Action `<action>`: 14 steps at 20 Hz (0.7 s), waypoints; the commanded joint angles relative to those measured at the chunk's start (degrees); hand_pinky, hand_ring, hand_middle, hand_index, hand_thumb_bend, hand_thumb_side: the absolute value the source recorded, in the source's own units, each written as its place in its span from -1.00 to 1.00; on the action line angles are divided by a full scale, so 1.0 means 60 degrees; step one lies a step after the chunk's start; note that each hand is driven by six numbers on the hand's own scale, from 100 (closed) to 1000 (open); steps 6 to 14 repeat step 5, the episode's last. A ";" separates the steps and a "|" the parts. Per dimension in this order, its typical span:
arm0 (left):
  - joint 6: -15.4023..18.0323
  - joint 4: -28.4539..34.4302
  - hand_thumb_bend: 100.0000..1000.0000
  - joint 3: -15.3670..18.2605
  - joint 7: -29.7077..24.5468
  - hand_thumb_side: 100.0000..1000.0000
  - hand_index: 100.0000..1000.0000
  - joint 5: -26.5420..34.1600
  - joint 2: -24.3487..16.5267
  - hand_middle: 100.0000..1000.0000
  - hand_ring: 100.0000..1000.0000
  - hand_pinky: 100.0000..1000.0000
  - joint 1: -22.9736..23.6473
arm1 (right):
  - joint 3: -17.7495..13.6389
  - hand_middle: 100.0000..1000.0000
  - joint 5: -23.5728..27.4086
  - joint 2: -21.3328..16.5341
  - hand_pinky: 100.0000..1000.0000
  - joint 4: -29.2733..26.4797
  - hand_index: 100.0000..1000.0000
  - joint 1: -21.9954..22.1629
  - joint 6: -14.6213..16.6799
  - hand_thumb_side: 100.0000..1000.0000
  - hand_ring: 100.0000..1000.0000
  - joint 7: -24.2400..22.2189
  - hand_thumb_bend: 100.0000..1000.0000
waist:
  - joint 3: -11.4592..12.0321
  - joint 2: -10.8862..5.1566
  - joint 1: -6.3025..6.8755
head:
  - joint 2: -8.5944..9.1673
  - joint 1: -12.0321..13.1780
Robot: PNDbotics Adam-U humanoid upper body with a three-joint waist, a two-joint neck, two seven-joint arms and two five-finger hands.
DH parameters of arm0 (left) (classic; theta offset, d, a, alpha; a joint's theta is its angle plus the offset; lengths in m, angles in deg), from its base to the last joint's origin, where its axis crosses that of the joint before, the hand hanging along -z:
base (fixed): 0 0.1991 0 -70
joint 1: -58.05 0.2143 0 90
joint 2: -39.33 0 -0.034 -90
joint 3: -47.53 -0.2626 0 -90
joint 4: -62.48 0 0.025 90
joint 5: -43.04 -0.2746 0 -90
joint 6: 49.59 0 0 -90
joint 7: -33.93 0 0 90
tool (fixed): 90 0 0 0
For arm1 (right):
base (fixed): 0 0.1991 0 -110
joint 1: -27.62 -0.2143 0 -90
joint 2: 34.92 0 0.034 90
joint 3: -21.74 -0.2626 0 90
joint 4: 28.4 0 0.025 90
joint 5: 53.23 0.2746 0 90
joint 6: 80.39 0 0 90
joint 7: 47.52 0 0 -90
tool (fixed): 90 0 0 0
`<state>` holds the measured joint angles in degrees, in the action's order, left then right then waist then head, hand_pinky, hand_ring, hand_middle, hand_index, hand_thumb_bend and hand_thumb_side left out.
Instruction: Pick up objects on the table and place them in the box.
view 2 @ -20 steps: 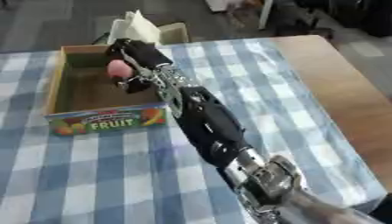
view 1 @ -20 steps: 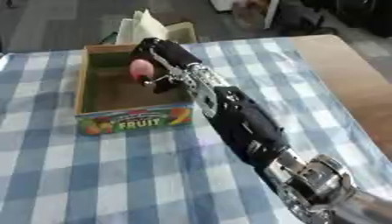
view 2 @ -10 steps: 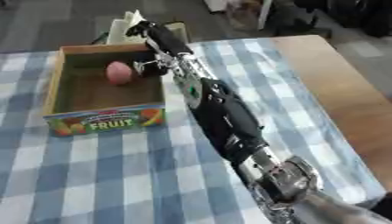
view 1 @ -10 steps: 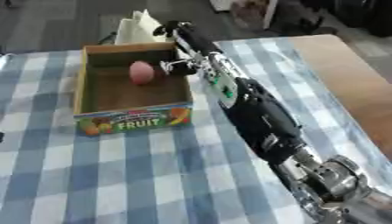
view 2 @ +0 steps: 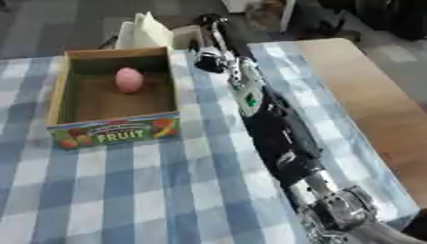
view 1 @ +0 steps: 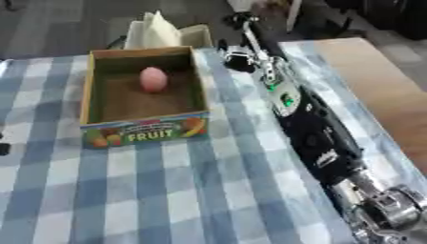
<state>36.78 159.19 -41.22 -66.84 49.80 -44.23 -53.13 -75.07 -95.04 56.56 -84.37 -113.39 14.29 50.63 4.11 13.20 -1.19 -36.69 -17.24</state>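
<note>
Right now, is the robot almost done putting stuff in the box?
One thing looks done: a pink egg-shaped object lies inside the FRUIT box. Nothing is in hand; the right hand is raised beside the box's far right corner, holding nothing. No other loose objects show on the checked tablecloth, so little seems left. The left hand is almost out of view, with just its dark fingertips showing at the left edge.

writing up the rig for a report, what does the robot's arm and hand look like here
Mostly the right arm shows: mostly black casing with silver metal joints near the wrist and elbow, and a small green light on the forearm. The right hand is black with slim fingers. No loose cables are visible.
</note>
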 commanded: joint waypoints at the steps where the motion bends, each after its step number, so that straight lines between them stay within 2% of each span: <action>1: 0.0011 0.0151 -1.00 0.0102 0.0057 0.69 0.06 -0.0013 -0.0175 -0.06 -0.14 0.31 -0.0058 | -0.0300 0.40 0.0581 -0.0448 -0.04 -0.0375 0.58 0.0110 -0.0330 -0.97 0.51 0.0030 -1.00 | -0.0027 -0.0216 0.0019 | 0.0038 0.0033; 5: 0.0013 0.0152 -1.00 0.0115 0.0070 0.69 0.06 -0.0009 -0.0171 -0.06 -0.14 0.31 -0.0050 | -0.0445 0.40 0.1263 -0.0569 -0.04 -0.0480 0.59 0.0522 -0.0569 -0.92 0.52 -0.0069 -1.00 | -0.0062 -0.0222 0.0025 | 0.0013 0.0064; 14: 0.0013 0.0152 -1.00 0.0115 0.0070 0.69 0.06 -0.0009 -0.0171 -0.06 -0.14 0.31 -0.0050 | -0.0445 0.40 0.1263 -0.0569 -0.04 -0.0480 0.59 0.0522 -0.0569 -0.92 0.52 -0.0069 -1.00 | -0.0062 -0.0222 0.0025 | 0.0013 0.0064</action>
